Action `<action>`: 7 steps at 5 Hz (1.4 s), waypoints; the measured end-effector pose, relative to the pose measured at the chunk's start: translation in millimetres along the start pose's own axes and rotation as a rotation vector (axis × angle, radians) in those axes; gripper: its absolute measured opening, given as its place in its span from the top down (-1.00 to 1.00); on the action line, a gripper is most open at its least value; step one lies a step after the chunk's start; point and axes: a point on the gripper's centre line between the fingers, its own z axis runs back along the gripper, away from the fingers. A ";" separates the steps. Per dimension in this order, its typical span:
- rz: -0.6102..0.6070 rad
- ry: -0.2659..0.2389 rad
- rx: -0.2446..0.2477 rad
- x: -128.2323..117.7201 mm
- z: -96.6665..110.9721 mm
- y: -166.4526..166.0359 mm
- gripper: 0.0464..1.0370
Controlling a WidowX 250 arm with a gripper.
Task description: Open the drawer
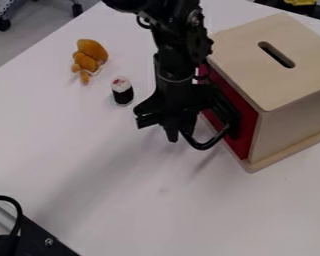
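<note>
Camera view: the drawer [247, 125] is seen as the red front of a wooden box [300, 114], set near the worktop's [129, 205] far right edge, and appears shut. Its curved black handle [204, 146] is met by the gripper [163, 130], which is placed just beside or against it; whether the handle is grasped, or the gripper released or clenched, cannot be told.

Getting hold of the handle seems the step in hand. It is best hooked or gripped deep in its bend, then drawn straight out, square to the red front, toward the lower left of the view. If it is pulled askew, the drawer may be jammed; if it is tugged hard, the whole box may be dragged.

The arm [175, 55] is held almost upright, brought in from the top edge, with the gripper pointed down before the drawer. Toward the worktop's upper left edge are placed a sushi toy [122, 91] and, farther out, an orange plush [89, 56].
</note>
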 end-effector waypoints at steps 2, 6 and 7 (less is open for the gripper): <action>-0.004 -0.027 0.012 -5.2 7.3 17.2 0.78; 0.075 -0.052 0.072 -7.8 6.0 79.1 0.80; 0.074 -0.062 0.082 -6.8 7.1 85.1 0.80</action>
